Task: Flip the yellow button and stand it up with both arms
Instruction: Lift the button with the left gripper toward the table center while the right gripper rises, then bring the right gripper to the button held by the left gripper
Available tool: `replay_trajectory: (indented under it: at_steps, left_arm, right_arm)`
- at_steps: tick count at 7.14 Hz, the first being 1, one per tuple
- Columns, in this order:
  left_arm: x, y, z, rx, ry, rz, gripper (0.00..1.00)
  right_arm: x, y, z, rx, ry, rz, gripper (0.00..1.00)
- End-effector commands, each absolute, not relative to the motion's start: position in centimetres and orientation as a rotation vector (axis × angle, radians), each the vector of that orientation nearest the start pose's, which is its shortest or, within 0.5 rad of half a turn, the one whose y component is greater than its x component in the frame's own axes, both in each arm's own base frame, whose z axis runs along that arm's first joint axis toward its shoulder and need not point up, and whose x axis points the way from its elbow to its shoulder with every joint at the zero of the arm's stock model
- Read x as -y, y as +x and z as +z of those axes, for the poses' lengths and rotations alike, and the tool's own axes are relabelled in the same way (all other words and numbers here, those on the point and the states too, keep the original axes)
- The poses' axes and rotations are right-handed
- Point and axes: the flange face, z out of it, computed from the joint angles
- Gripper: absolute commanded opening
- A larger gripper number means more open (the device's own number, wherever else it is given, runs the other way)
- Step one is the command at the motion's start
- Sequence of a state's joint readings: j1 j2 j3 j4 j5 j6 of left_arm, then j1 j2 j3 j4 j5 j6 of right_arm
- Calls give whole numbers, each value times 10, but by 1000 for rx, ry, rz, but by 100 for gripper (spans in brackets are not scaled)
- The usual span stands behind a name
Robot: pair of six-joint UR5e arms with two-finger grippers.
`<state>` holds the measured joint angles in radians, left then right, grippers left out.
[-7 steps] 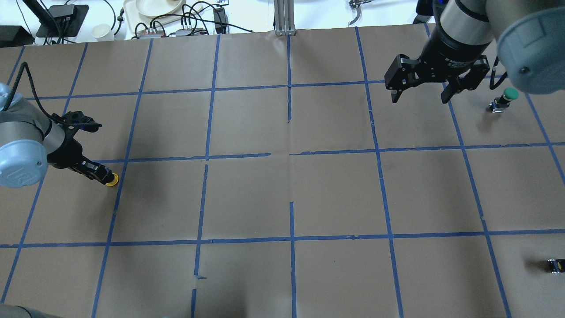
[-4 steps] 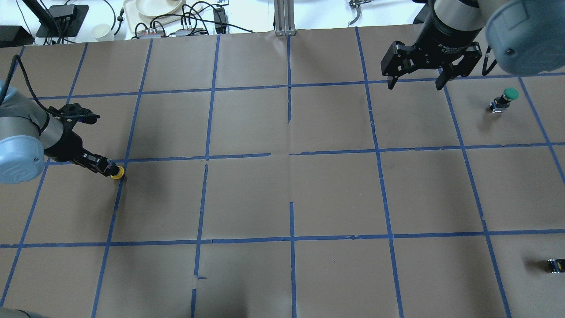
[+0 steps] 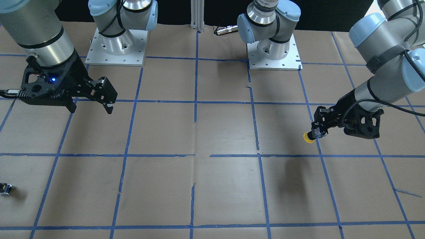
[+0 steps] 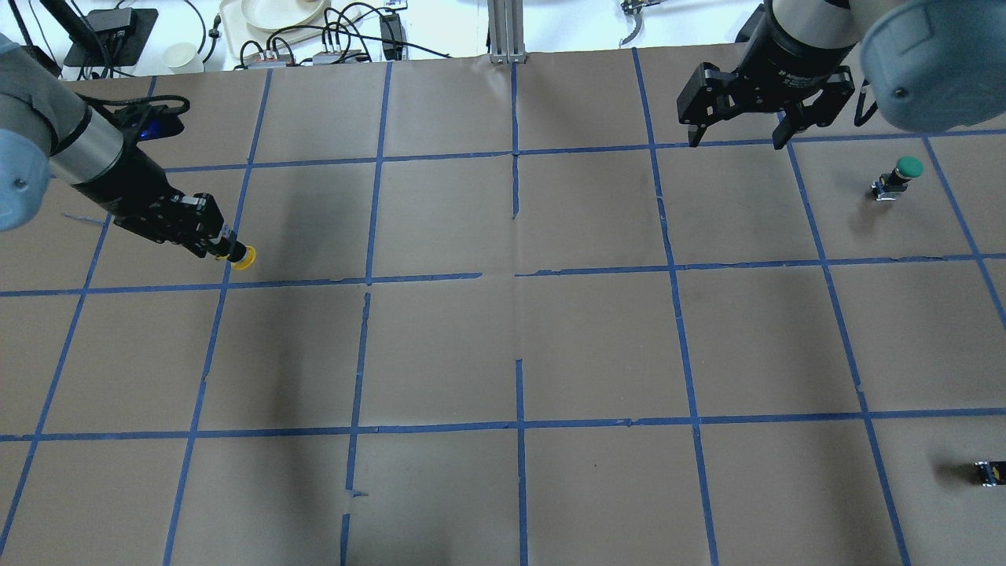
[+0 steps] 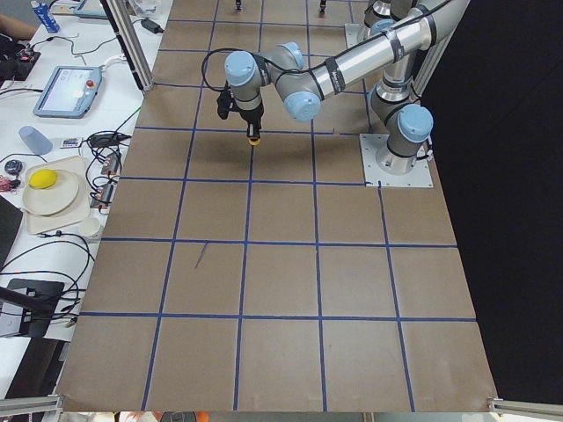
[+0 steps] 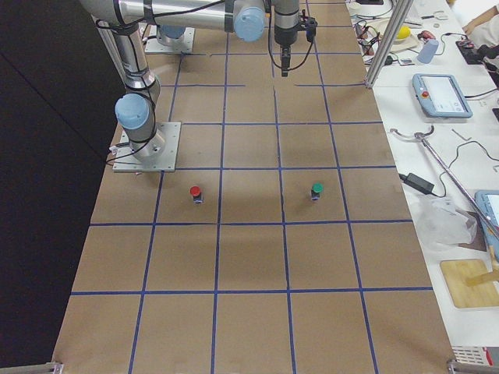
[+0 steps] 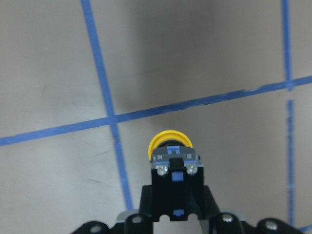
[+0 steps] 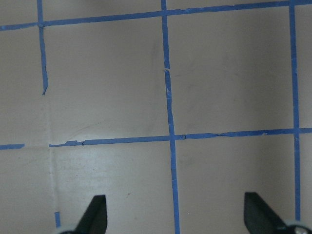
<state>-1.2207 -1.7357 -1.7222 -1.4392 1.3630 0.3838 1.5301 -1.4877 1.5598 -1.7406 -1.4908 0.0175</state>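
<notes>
**Yellow button pinched in the jaws of the left arm, clear of the bench.**

The black-and-grey body is gripped between the jaws, with the yellow cap turned away from the wrist. The button is held off the bench, near a crossing of blue tape lines. Well apart from the yellow button, across the bench, the right arm is seen with its jaws spread wide and empty. The stretch between them is brown paper crossed by tape. Farther from the yellow button, beyond the right arm, a green-capped button and a red-capped button are stood upright. Farthest from it is the red-capped button.
</notes>
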Motion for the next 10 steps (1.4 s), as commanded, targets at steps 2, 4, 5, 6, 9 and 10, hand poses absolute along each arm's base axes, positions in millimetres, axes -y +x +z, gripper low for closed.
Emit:
replay_trajectory:
  at_steps: [2, 4, 5, 6, 9, 10]
  left_arm:
    - [551, -83, 380, -3742, -636, 327, 1]
    - [543, -132, 407, -3861, -1115, 577, 0]
    - [537, -151, 414, -3878, -1280, 739, 0]
    - [532, -169, 413, -3863, -1487, 990, 0]
    - [515, -182, 392, -3858, -1752, 1351, 0]
    - [516, -183, 396, -3857, -1813, 1414, 1]
  right_arm:
    - [544, 125, 473, -2807, 119, -133, 100]
    - [541, 149, 472, -2496, 443, 25, 100]
    - [537, 156, 471, -2371, 549, 127, 100]
    - [536, 162, 474, -2266, 681, 218, 100]
    - [548, 152, 492, -1895, 1028, 461, 100]
    - [546, 154, 498, -1813, 1095, 526, 100]
